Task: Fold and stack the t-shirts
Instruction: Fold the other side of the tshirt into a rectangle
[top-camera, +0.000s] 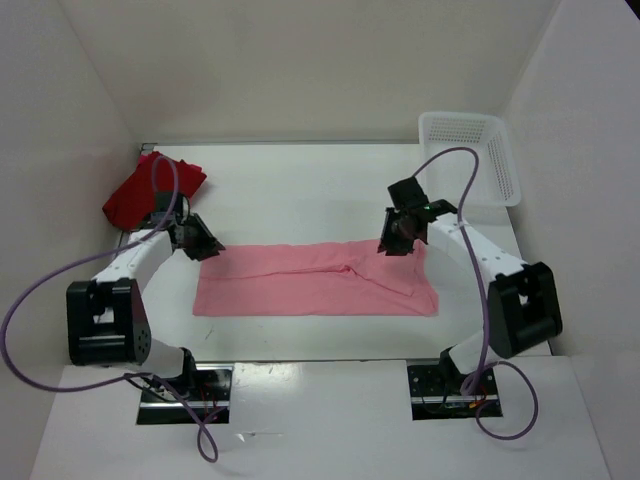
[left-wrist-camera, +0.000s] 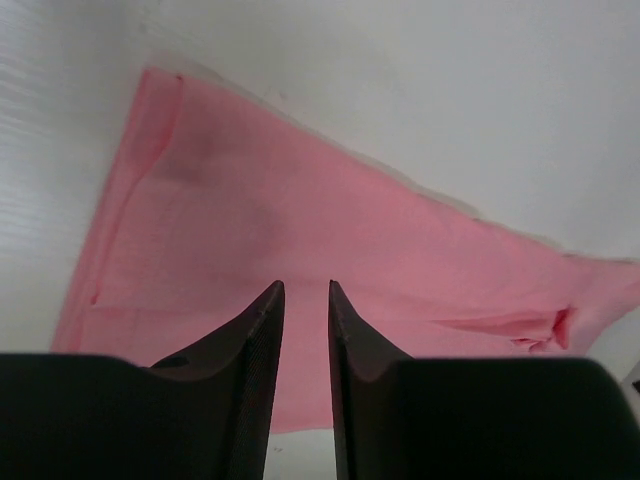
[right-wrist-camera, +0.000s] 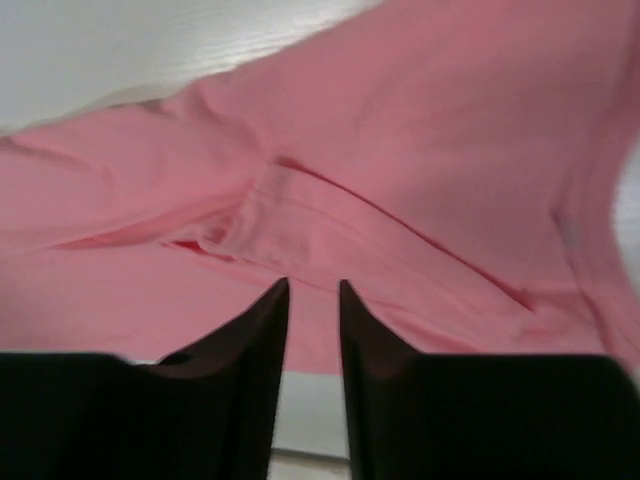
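Left arm (top-camera: 130, 262): rose from its base at 7 o'clock of the top view, forearm angled toward 2 o'clock. Left gripper (left-wrist-camera: 306, 290): fingers stood narrowly parted with nothing between them. Right arm (top-camera: 480, 255): rose from 5 o'clock, forearm toward 10 o'clock, and right gripper (right-wrist-camera: 313, 287) was likewise narrowly parted, empty.

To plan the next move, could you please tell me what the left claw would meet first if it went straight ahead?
Probably the pink shirt, spread on the table just ahead of the left claw; nothing shows in between, though depth is unclear.
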